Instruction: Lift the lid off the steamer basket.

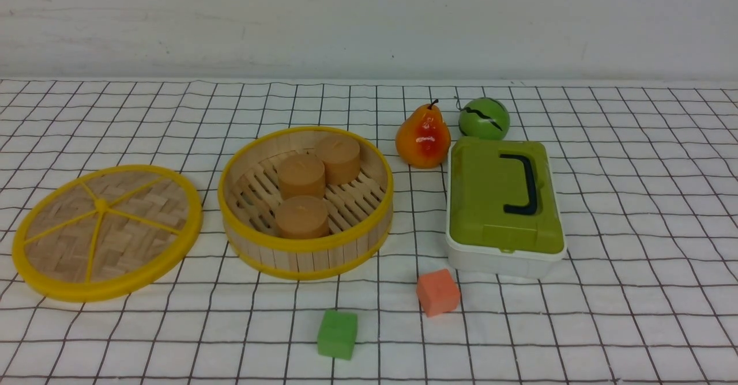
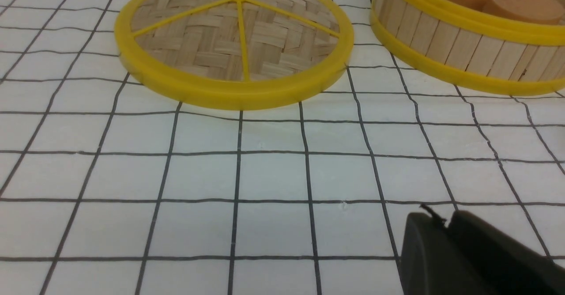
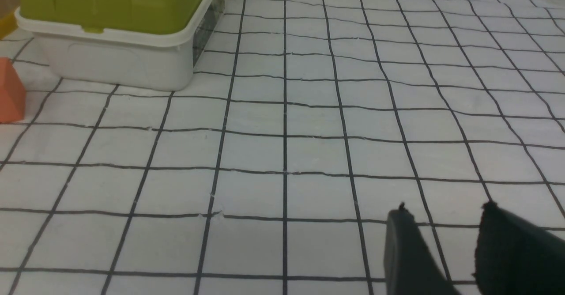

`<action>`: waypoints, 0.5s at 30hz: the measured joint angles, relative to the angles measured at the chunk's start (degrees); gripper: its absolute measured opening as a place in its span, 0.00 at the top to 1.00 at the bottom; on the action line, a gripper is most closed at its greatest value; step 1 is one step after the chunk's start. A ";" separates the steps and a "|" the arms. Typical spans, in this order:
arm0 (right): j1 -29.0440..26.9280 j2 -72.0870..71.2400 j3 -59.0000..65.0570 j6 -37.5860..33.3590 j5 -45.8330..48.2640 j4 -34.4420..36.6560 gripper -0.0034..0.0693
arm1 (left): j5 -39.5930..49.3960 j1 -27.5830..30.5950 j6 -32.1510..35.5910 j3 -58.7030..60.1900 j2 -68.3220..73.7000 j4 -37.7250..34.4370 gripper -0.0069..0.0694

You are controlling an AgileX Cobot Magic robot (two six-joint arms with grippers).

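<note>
The lid (image 1: 106, 232), a woven bamboo disc with a yellow rim and spokes, lies flat on the cloth to the left of the steamer basket (image 1: 305, 246); the two do not touch. It also shows in the left wrist view (image 2: 234, 43), with the basket's wall (image 2: 468, 52) beside it. The basket is uncovered and holds three tan cylinders (image 1: 301, 216). My left gripper (image 2: 443, 220) is shut and empty, hanging over bare cloth short of the lid. My right gripper (image 3: 446, 213) is open and empty over bare cloth. Neither gripper shows in the front view.
A white box with a green lid and black handle (image 1: 504, 203) stands right of the basket and shows in the right wrist view (image 3: 119, 30). A pear (image 1: 422, 137) and a green ball (image 1: 484, 118) lie behind it. An orange cube (image 1: 438, 293) and a green cube (image 1: 337, 334) lie in front.
</note>
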 joint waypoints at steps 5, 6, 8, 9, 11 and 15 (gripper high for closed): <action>0.00 0.00 0.00 0.00 0.00 0.00 0.62 | 0.00 0.00 0.00 0.00 0.00 0.00 0.82; 0.00 0.00 0.00 0.00 0.00 0.00 0.62 | 0.00 0.00 0.00 0.00 0.00 0.00 0.82; 0.00 0.00 0.00 0.00 0.00 0.00 0.62 | 0.00 0.00 0.00 0.00 0.00 0.00 0.81; 0.00 0.00 0.00 0.00 0.00 0.00 0.62 | 0.00 0.00 0.00 0.00 0.00 0.00 0.81; 0.00 0.00 0.00 0.00 0.00 0.00 0.62 | 0.00 0.00 0.00 0.00 0.00 0.00 0.81; 0.00 0.00 0.00 0.00 0.00 0.00 0.62 | 0.00 0.00 0.00 0.00 0.00 0.00 0.81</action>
